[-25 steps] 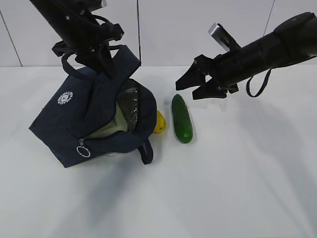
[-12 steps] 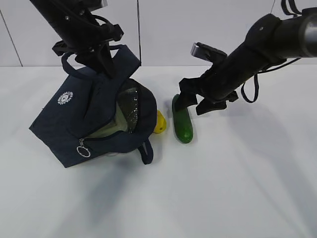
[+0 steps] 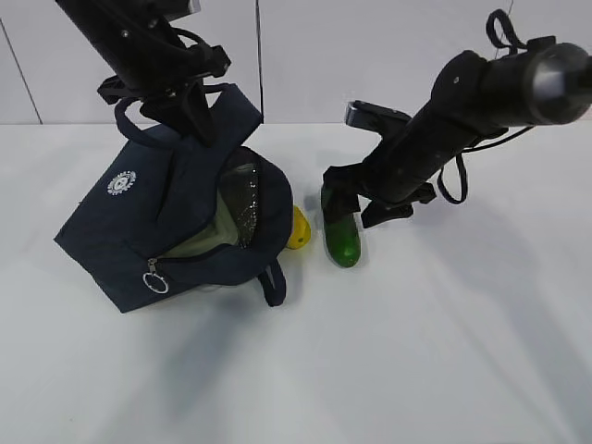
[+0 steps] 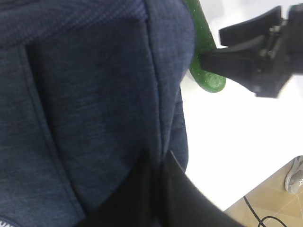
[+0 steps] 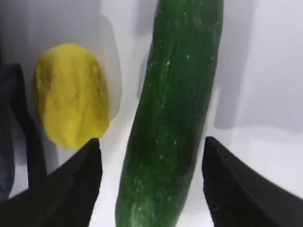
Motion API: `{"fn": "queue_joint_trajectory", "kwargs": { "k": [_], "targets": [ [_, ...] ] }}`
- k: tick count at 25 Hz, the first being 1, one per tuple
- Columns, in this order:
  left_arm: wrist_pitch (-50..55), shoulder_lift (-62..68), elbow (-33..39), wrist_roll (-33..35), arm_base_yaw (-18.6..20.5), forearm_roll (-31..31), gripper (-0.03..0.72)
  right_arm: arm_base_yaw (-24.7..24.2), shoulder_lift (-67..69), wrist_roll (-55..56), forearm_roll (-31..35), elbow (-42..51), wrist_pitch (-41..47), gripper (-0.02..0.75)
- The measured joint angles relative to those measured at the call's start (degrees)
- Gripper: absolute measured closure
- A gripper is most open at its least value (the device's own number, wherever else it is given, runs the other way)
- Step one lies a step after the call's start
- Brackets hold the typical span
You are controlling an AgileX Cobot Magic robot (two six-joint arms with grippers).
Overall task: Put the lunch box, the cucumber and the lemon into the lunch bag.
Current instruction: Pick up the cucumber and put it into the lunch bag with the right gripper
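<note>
The cucumber (image 3: 342,236) lies on the white surface (image 3: 444,351), its long axis running from about 12 to 6 o'clock in the exterior view. The right end effector (image 3: 345,205) stands over its far end with the jaws wide, one finger (image 5: 71,189) on each side of the cucumber; in the right wrist view a gap shows on both sides, so nothing is gripped. The lemon (image 3: 298,229) rests just beside the cucumber, at its 9 o'clock, and touches the edge of the lunch bag (image 3: 157,231). The dark navy bag stands tilted on the surface, its mouth open toward 3 o'clock, and inside a pale green lid of the lunch box (image 3: 211,239) is visible. At the bag's 12 o'clock the left end effector (image 3: 199,120) is closed on the bag's upper fabric near the handles
</note>
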Motion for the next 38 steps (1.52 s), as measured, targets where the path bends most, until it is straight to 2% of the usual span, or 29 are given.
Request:
{"fn": "queue_joint_trajectory", "kwargs": {
  "k": [8,13,17,27,30,38],
  "targets": [
    [0.0,0.0,0.0,0.1,0.0,0.0,0.694,0.0,5.6,1.9,0.0,-6.9,4.2,0.253],
    [0.0,0.0,0.0,0.1,0.0,0.0,0.694,0.0,6.5,2.3,-0.1,-7.6,5.5,0.403],
    [0.0,0.0,0.0,0.1,0.0,0.0,0.694,0.0,6.5,2.3,-0.6,-7.8,6.0,0.452],
    [0.0,0.0,0.0,0.1,0.0,0.1,0.694,-0.3,3.8,1.7,-2.1,-11.9,14.7,0.459],
    [0.0,0.0,0.0,0.1,0.0,0.1,0.694,-0.3,1.8,-1.9,1.1,-12.0,18.3,0.459],
    [-0.1,0.0,0.0,0.2,0.4,0.3,0.694,-0.5,1.2,-11.9,18.0,-12.1,25.3,0.459]
  ]
}}
